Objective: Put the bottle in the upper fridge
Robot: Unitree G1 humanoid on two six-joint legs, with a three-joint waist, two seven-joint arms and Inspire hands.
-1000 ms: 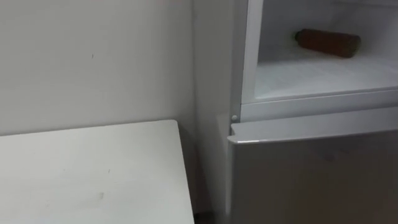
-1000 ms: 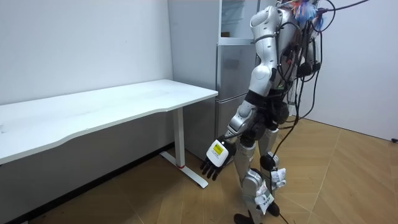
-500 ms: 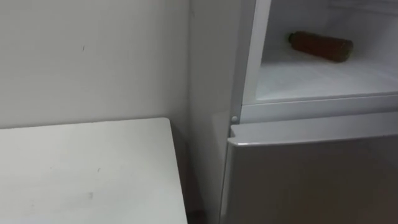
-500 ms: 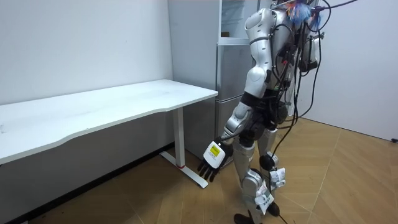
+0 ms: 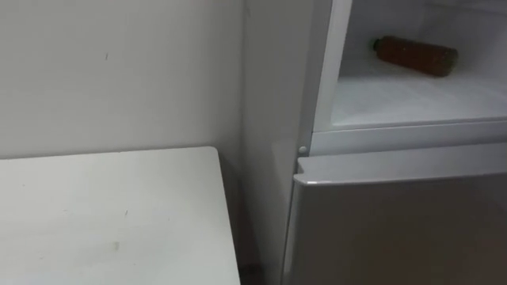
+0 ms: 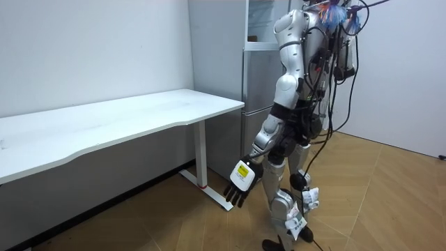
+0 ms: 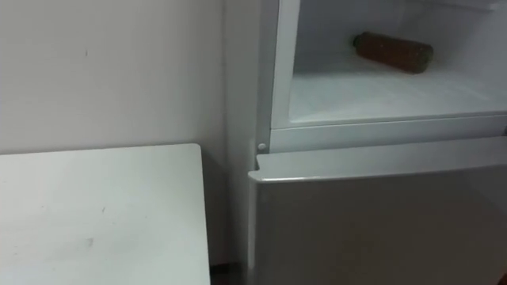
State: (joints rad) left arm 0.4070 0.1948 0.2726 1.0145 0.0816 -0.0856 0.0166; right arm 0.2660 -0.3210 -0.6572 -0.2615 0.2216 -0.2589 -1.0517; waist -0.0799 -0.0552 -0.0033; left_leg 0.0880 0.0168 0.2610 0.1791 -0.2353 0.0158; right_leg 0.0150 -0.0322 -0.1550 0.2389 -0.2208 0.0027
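seems done laying the bottle (image 5: 416,55) in the upper fridge (image 5: 396,99); hangs left hand (image 6: 239,183) low, fingers loose, empty; should probably close up next.

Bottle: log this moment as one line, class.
bottle: lying on upper fridge shelf | lower door: shut | left hand: open, hanging low

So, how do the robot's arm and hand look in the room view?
The left arm has smooth, rounded silver-white shells with darker joints between them. The left hand is black with slim fingers, and at its back there is a small white tag with a yellow mark.
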